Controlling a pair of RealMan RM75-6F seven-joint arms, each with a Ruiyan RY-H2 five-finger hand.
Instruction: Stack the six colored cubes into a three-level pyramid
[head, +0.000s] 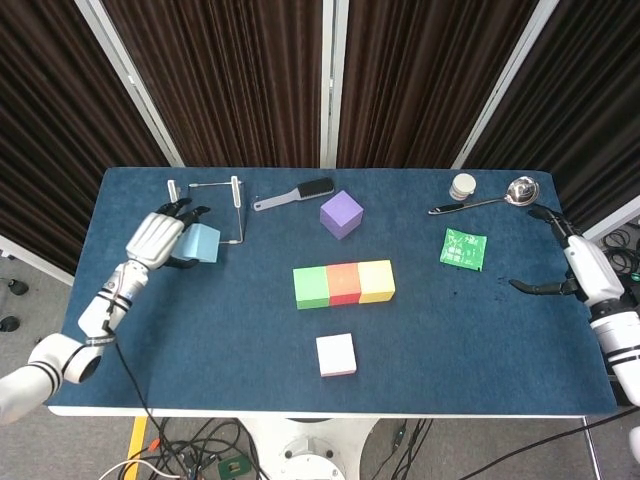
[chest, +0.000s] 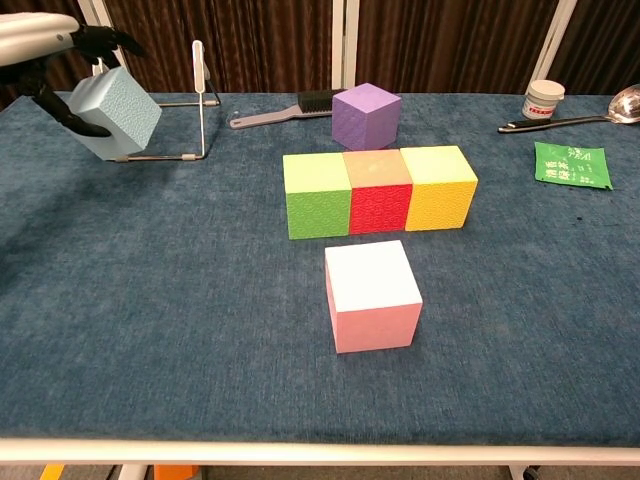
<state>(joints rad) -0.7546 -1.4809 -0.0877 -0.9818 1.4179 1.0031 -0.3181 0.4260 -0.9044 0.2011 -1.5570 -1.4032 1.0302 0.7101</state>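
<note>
The whole table (head: 200, 330) is seen from high above in the head view, looking steeply down. In the chest view it is seen low and near, facing the curtains (chest: 450, 40). The cube row (head: 343, 283) is shared.

Bright, even overhead light, soft faint shadows, sharp focus, no glare or blur.

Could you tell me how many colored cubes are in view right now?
6: green cube, red cube and yellow cube in a row, pink cube nearer, purple cube behind, blue cube held by the left hand.
</note>
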